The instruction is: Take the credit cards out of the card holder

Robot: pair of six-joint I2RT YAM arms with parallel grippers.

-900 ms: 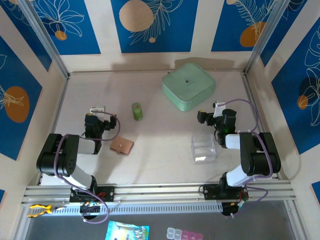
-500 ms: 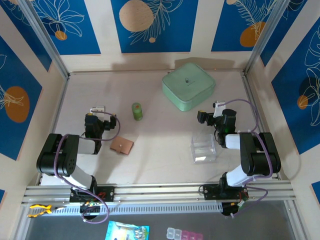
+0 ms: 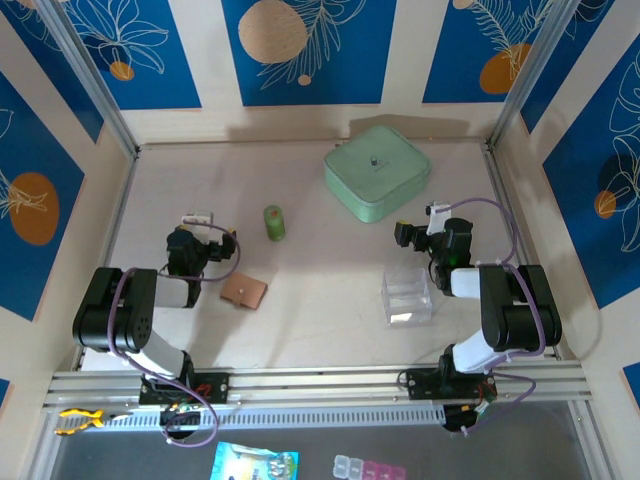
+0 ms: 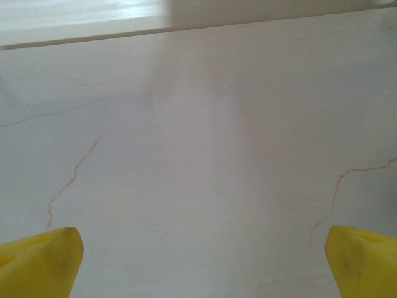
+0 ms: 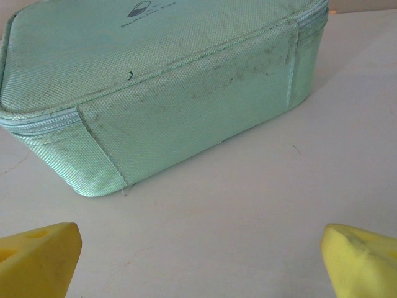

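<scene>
Two arms sit folded low at the bottom of the overhead view, each near its own side rail, with a broad strip of bare table (image 3: 320,330) between them as free room for movement. The upper left of the surface is also unobstructed up to the back wall. A mint-green zip case (image 3: 377,171) occupies the upper centre-right, a small green cylinder (image 3: 273,222) stands left of it, and a clear plastic box (image 3: 407,297) lies at lower right, just beside the right forearm. The card holder (image 3: 244,291) lies flat at left of centre, tan face up, below and to the right of the left gripper (image 3: 193,221) and apart from it, near the left arm's wrist. The left wrist view shows the left gripper (image 4: 198,261) with its yellow tips at the two bottom corners, spread fully apart, holding nothing, over pale cracked tabletop. The right gripper (image 3: 415,226) is equally wide and empty in its wrist view (image 5: 198,261), facing the zip case (image 5: 155,81) with clear table before it. Against the earlier overhead frame, the left wrist section has shifted slightly; the card holder and right arm are unchanged.
</scene>
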